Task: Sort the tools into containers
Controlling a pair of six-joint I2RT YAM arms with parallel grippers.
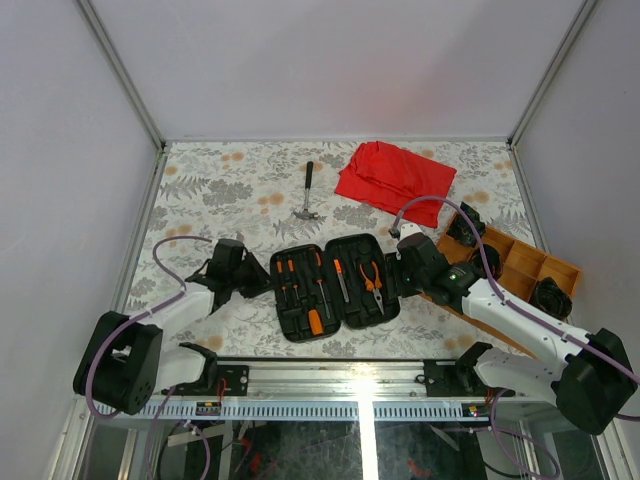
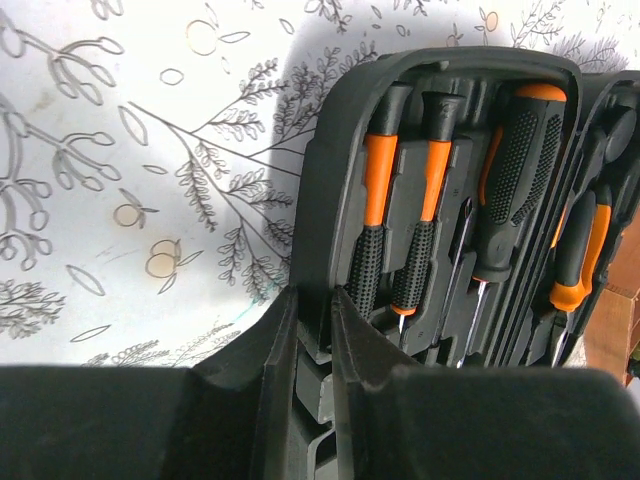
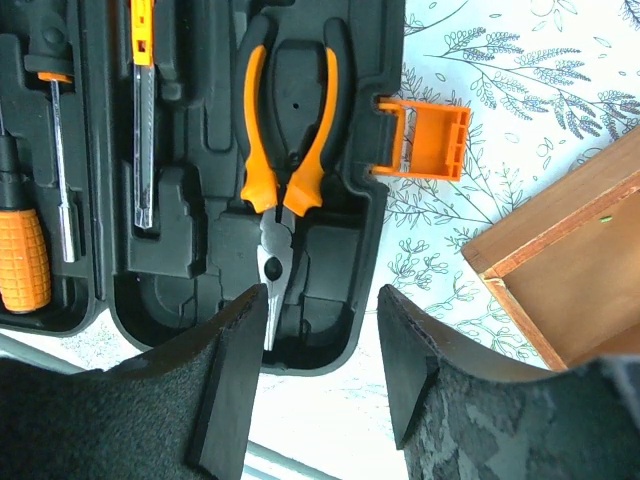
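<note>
Near the table's (image 1: 220,190) front, the case (image 1: 350,316) lies lengthwise left-to-right, left tool (image 2: 313,302) clamping its rim, right tool (image 3: 322,300) gaping.

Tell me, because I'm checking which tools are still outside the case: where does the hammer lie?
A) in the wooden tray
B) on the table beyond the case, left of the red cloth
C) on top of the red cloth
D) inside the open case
B: the hammer lies on the table, apart from the case and left of the red cloth.

Black case (image 3: 215,215), orange-handled pliers (image 3: 285,200), red cloth (image 1: 393,175)
</note>
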